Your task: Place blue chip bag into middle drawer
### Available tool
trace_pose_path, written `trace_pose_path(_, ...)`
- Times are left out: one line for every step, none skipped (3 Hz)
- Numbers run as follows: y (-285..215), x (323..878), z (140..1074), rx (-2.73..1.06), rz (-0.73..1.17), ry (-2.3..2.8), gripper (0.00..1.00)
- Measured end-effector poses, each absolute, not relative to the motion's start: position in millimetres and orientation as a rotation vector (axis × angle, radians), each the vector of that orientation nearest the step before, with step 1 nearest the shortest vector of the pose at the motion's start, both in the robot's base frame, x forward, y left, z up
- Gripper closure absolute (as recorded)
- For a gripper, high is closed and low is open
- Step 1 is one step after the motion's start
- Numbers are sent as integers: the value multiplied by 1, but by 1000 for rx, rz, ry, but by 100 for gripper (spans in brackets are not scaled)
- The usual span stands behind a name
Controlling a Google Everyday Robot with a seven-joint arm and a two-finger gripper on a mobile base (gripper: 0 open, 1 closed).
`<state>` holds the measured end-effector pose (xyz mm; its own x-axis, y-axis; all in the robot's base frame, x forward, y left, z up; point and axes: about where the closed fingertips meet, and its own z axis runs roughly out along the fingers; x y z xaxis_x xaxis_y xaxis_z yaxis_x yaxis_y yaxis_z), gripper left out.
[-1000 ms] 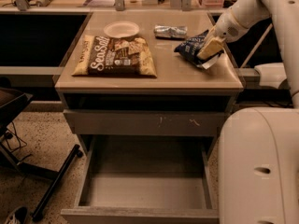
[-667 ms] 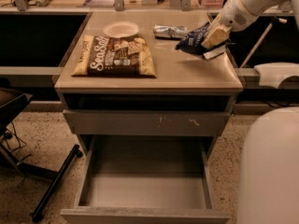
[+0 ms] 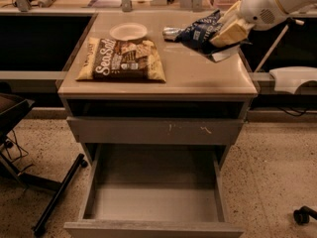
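Observation:
The blue chip bag [image 3: 199,31], dark navy with white lettering, hangs tilted just above the right rear of the cabinet top. My gripper [image 3: 226,36] comes in from the upper right and is shut on the bag's right end, with its cream fingers [image 3: 232,31] clamped over it. The middle drawer [image 3: 154,192] stands pulled open at the bottom of the cabinet. Its flat grey floor is bare, and its plain front panel [image 3: 153,229] is at the frame's lower edge. The gripper is well above and behind the drawer.
A brown-and-yellow Sea Salt bag [image 3: 121,59] lies on the left of the cabinet top [image 3: 198,78]. A white plate [image 3: 128,31] and a silver foil packet [image 3: 171,32] lie behind. A shut drawer front with pale scratches [image 3: 156,131] sits above the open drawer. A chair base [image 3: 54,197] stands at the left.
The gripper has lifted the blue chip bag off the cabinet top and moved it up and slightly left. The large white arm part has left the right foreground.

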<state>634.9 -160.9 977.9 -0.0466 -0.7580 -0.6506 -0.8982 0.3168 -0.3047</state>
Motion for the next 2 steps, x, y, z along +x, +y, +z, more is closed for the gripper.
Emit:
trace_pose_path(-166,589,963,-1381,299,1852,100)
trace_pose_path(-173,572,925,-1388,340,1919,100)
